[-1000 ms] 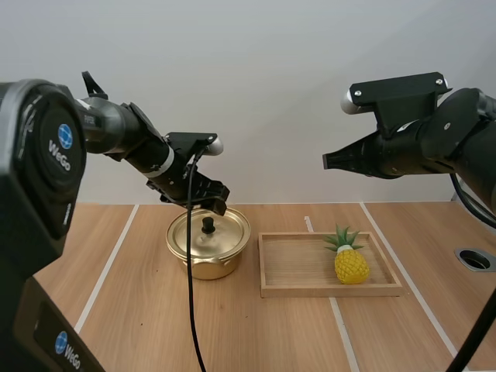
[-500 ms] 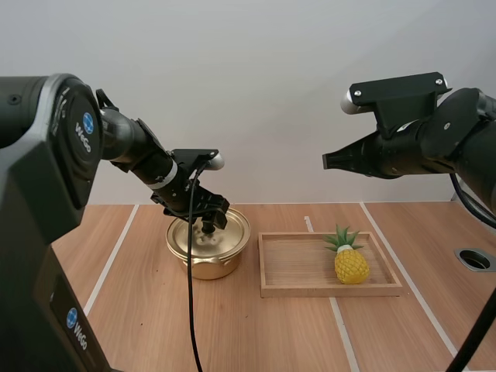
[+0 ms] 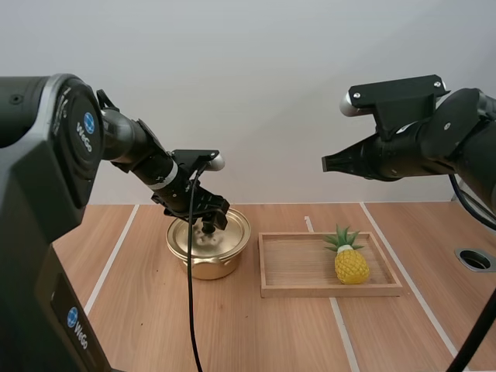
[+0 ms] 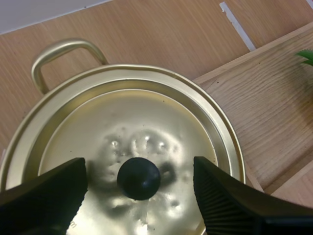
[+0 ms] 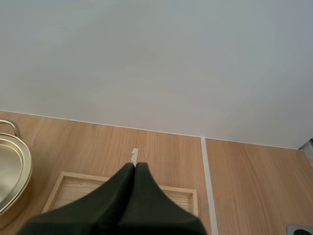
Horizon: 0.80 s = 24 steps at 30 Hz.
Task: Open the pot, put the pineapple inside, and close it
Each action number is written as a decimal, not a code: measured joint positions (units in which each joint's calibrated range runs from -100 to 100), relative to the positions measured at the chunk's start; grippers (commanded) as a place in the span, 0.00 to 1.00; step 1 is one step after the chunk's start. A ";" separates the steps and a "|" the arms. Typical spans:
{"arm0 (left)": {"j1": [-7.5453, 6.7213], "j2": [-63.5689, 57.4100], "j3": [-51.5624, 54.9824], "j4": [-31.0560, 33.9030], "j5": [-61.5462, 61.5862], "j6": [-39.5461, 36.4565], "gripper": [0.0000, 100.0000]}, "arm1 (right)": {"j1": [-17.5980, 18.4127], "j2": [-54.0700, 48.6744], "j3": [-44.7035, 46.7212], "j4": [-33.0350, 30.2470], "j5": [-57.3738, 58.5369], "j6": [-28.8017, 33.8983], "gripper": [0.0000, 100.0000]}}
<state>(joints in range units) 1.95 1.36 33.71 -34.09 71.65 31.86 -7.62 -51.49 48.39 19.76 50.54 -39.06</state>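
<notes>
A gold pot with its lid on stands left of centre on the wooden table. My left gripper is down at the lid, open, with its fingers on either side of the black knob and not touching it. A yellow pineapple with green leaves lies on its side at the right end of a wooden tray. My right gripper hangs high above the tray, shut on nothing, its fingers forming one dark wedge.
The tray lies right beside the pot, nearly touching it. White tape lines run across the table. A round cable hole sits at the table's right edge. Bare wood lies in front of the pot and tray.
My left gripper has dropped from just above the pot to the lid, its fingers now flanking the knob. The right arm, pineapple and tray have not moved.
</notes>
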 measured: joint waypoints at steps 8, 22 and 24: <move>0.00 0.00 0.00 0.43 1.45 -1.76 0.01 | 0.00 0.00 0.00 0.00 1.86 0.00 0.00; 0.00 -0.58 -2.04 0.66 2.41 -2.10 0.00 | 0.00 0.00 0.00 0.00 2.73 0.00 0.00; 0.00 -1.98 -3.87 0.79 2.82 -2.20 0.00 | 0.00 0.00 0.00 0.00 2.73 0.00 0.00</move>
<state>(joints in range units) 1.95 -0.62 29.84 -33.30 74.47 29.66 -7.62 -51.49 48.39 19.76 53.27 -39.06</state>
